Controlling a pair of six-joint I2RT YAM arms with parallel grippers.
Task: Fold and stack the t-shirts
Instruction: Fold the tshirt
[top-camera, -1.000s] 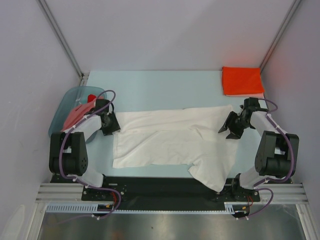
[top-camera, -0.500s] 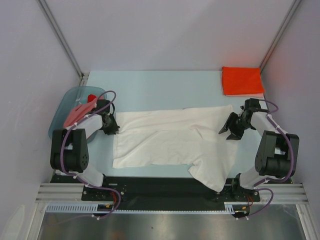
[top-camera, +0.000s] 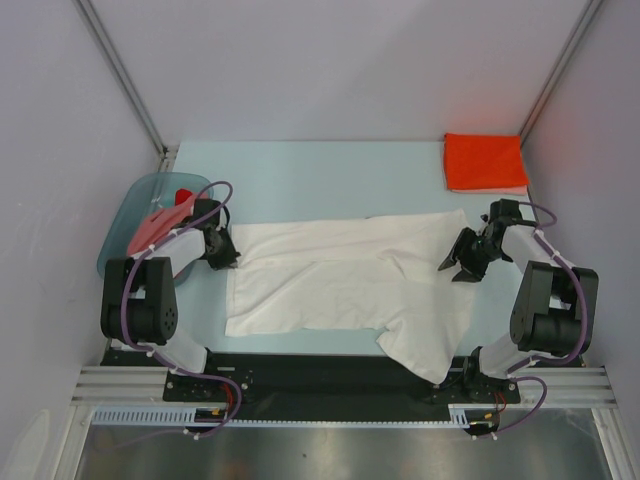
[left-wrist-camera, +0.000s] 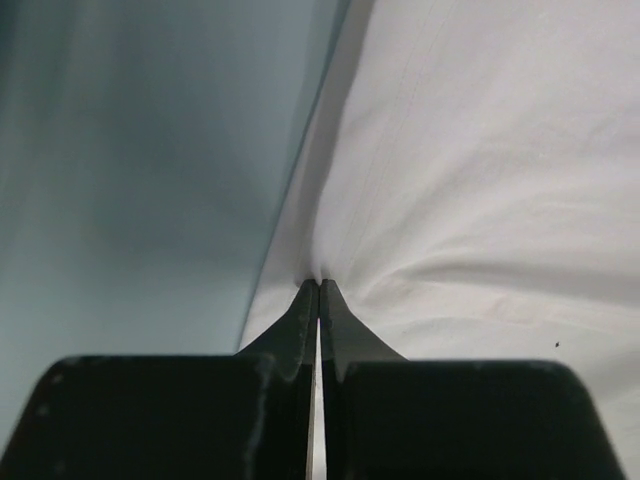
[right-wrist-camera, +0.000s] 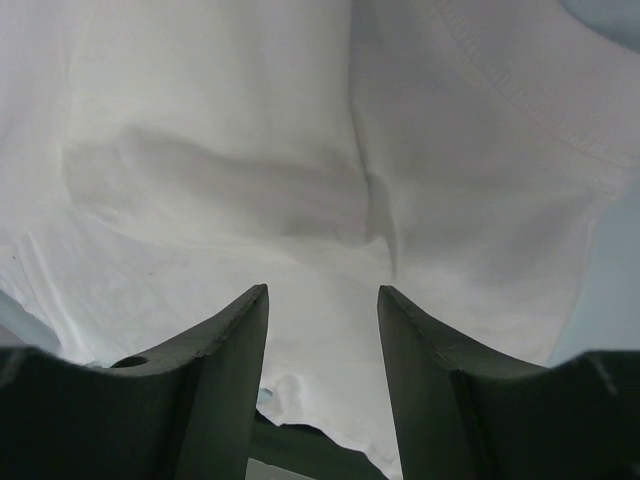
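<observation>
Left wrist: with left end effector pinching white t-shirt edge, shut open right end effector, then lift both gently.

**Fig. – Materials & finishes, bench scene**

White t-shirt: soft cloth, matt, creased; fine weave lines & stitched hem show in the wrist views. Orange t-shirt: matt cloth, smooth folded face. Basin: translucent blue-grey plastic, glossy. Table: pale blue, matt, smooth. Right gripper: fingers dark hard plastic, matt w/ faint sheen at edges. Rails: bare ribbed metal, satin. Front plate: brushed metal, reflective. Cables: smooth purple sheath. Walls: matt panels.
</observation>
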